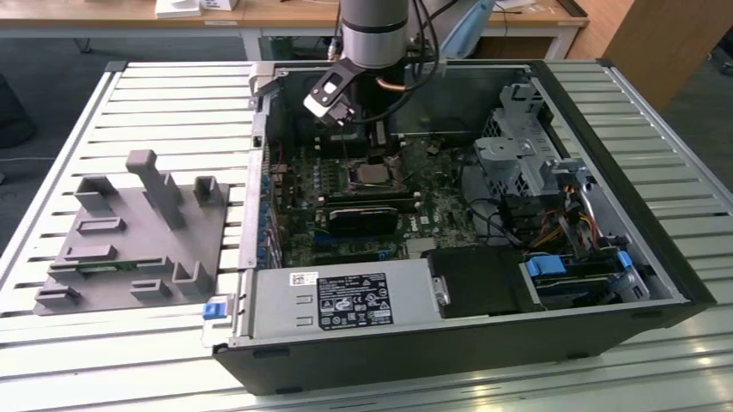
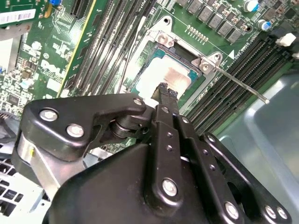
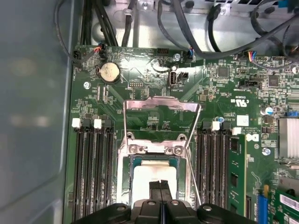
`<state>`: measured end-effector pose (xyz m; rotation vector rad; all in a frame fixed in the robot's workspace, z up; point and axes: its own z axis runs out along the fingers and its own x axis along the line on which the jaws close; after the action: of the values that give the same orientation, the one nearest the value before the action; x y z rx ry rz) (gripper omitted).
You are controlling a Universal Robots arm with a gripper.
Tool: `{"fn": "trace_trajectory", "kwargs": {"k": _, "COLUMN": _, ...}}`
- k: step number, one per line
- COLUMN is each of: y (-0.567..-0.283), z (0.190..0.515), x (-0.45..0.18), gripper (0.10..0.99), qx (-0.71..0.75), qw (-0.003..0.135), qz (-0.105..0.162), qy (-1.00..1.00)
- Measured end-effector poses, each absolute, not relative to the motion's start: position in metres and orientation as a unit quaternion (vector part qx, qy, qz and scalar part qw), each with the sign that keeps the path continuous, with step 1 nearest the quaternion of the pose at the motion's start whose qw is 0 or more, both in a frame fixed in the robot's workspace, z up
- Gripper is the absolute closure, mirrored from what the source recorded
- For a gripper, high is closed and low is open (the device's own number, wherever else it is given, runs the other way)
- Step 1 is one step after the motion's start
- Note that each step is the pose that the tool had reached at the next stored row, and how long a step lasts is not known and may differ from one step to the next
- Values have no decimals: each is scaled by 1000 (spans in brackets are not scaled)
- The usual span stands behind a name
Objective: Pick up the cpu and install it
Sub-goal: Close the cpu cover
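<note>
The cpu (image 3: 150, 173) lies flat in the motherboard socket (image 3: 124, 163), whose load plate (image 3: 161, 99) is swung open. The pincer (image 3: 161, 185) has its fingers pressed together, pinching nothing, with the tips at the chip's silver top. This looks like seating: press lightly and squarely, avoiding the retention lever (image 2: 239, 85).

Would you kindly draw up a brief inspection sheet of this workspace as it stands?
Surface: slatted metal table carrying an open computer case.
Job's things: cpu lies flat in its socket; the hinged metal frame stands open.
Clutter: grey tray beside the case, on the exterior view's left.
Gripper: gripper shut, tips directly over the cpu; contact cannot be told.
Cables: black bundle along the board's edge, apart from the socket.
Surroundings: wooden desks behind the table.
</note>
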<state>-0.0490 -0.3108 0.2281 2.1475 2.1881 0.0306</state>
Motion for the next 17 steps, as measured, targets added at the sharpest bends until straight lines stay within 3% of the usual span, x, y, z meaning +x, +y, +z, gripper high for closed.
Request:
{"fn": "trace_trajectory", "kwargs": {"k": 11, "y": -311, "z": 259, "x": -49, "gripper": 980, "qx": 700, "qw": 38, "qz": 10, "qy": 713}}
{"fn": "trace_trajectory", "kwargs": {"k": 17, "y": -314, "z": 260, "x": -50, "gripper": 980, "qx": 700, "qw": 38, "qz": 10, "qy": 713}}
